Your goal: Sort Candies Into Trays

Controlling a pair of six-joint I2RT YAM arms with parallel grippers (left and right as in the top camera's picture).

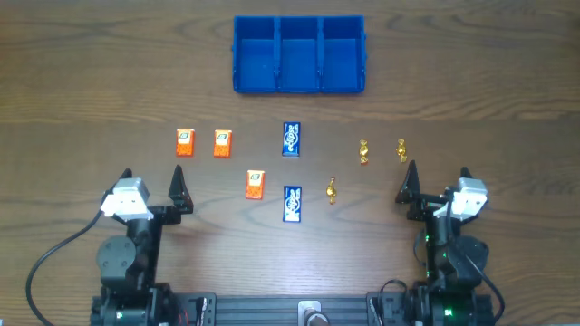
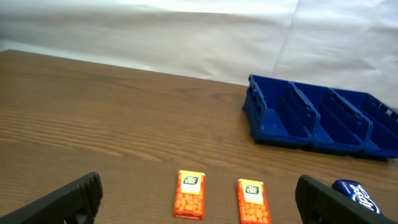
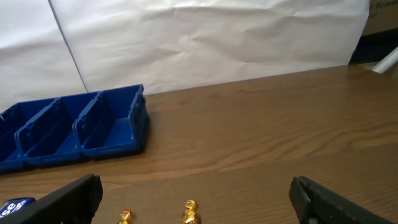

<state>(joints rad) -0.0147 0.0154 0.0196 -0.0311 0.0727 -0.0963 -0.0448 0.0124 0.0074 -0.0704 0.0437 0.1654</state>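
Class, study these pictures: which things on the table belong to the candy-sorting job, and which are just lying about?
For the job:
blue tray
three orange boxes
two blue packets
three gold sweets

Not part of it:
wooden table
white sheet behind the table

Part of the word "Towel" is legible on a cardboard box.
The three small orange plastic mint boxes [image 1: 223,143] each carry a pale label patch with a green mark at one end, the print too small to read. The two blue foil candy packets [image 1: 291,139] show white lettering along their length, blurred beyond reading in the top and left wrist views.
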